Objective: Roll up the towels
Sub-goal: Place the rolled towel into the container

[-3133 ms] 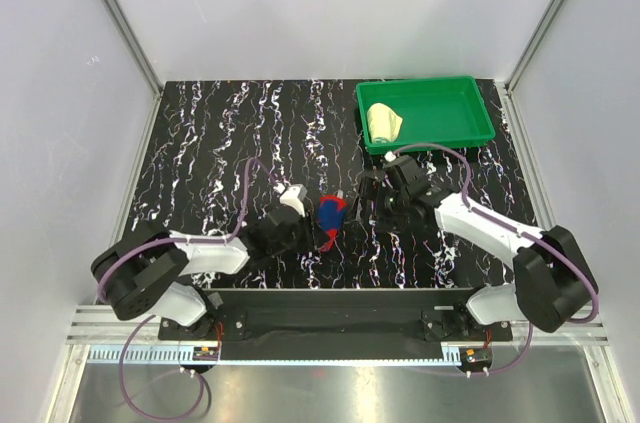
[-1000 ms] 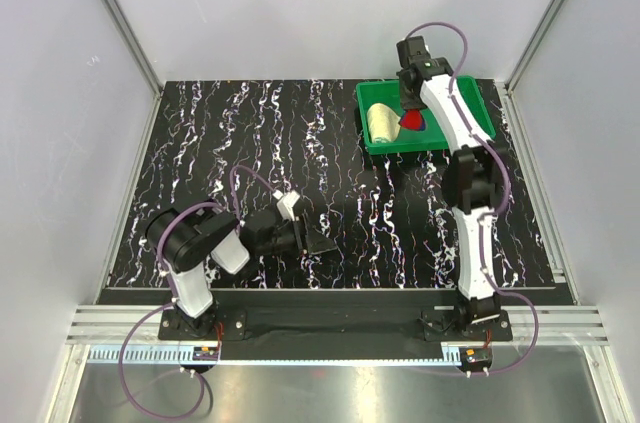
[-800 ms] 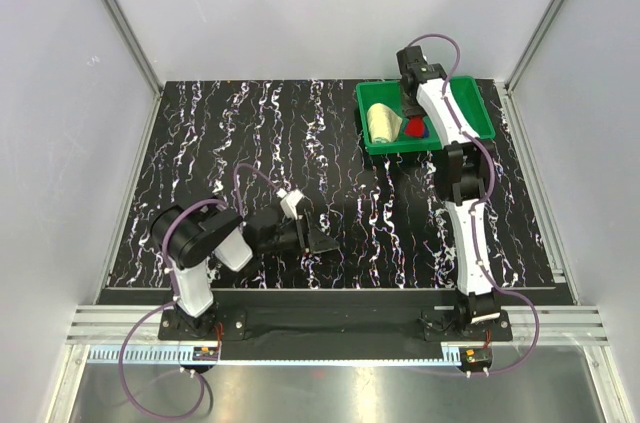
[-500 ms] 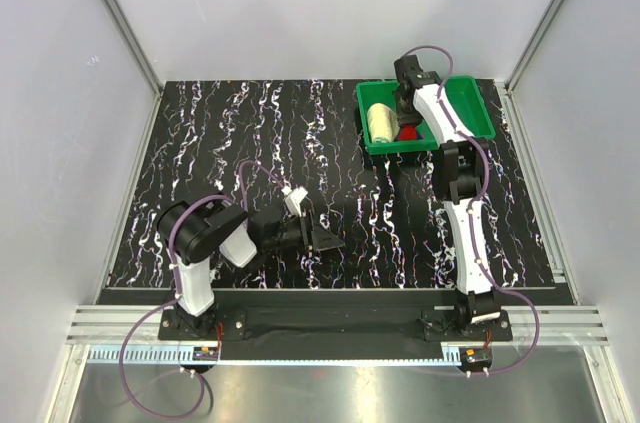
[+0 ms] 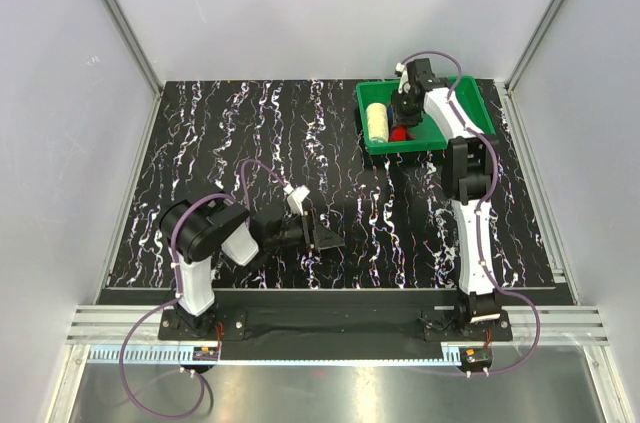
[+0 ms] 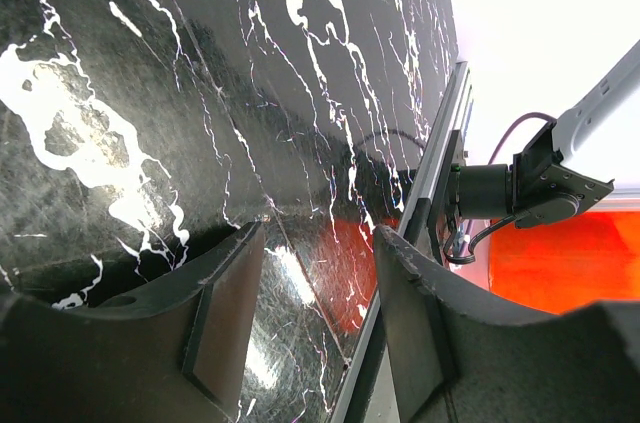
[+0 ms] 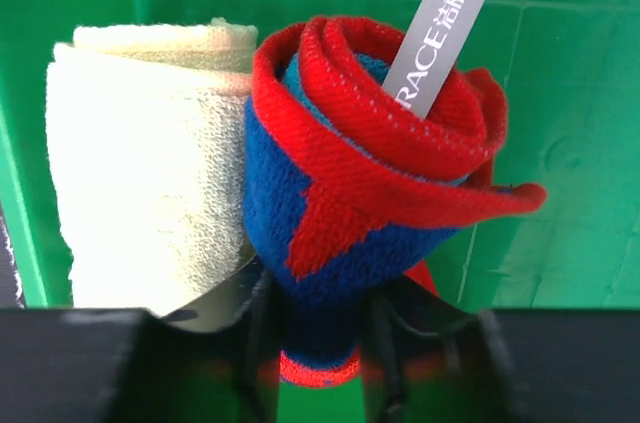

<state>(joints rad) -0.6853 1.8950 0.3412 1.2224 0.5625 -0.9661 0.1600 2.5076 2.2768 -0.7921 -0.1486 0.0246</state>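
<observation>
Red towel [image 7: 370,203] within right end effector [image 7: 320,333]

The tray [image 5: 482,113] is sitting at the far right of the table [image 5: 230,133]. In its left end the left-hand towel [image 5: 377,123] and the right-hand towel [image 5: 401,132] are lying side by side, touching. The right tool [image 5: 404,118] is pinching the right-hand towel from above. The left tool [image 5: 322,235] is hanging low over the table's near middle.

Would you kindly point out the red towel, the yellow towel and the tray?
red towel [image 7: 370,173]: right wrist view, on its outer red band.
yellow towel [image 7: 140,163]: right wrist view, middle of the roll.
tray [image 7: 580,93]: right wrist view, bare green inside.
</observation>
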